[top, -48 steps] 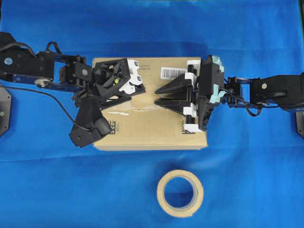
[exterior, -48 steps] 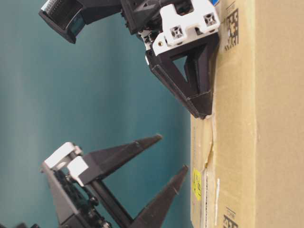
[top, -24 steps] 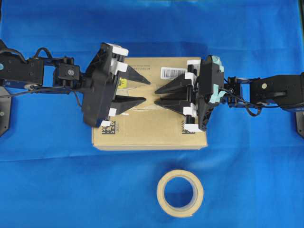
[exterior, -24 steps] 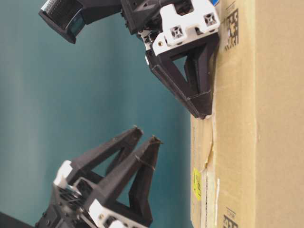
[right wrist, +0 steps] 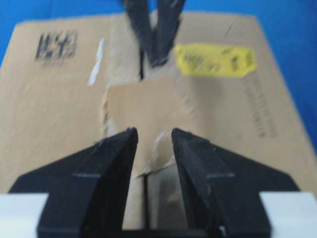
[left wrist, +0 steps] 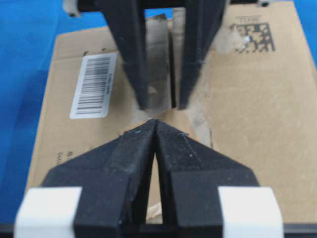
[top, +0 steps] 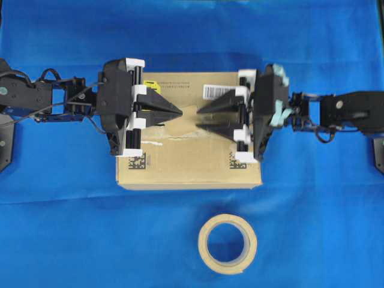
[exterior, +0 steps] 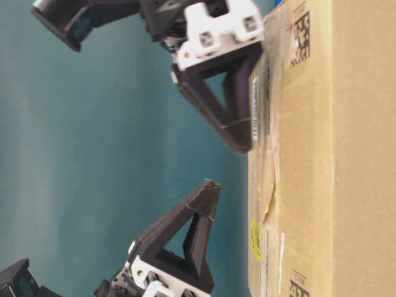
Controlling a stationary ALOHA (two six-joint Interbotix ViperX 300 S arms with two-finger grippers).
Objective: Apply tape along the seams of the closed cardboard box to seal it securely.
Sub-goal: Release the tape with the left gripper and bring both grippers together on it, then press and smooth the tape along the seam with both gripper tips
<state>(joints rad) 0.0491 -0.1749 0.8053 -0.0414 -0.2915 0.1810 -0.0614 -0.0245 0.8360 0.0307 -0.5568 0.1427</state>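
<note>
Left fingers (left wrist: 156, 130) just pinched together, empty, above the box (top: 192, 171) | right fingers (right wrist: 119, 144) spread | tape (right wrist: 141, 106) on seam (top: 180, 137), needs pressing.

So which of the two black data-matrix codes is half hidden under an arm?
The code by the right gripper, at the box's right end; the other code is fully visible.
</note>
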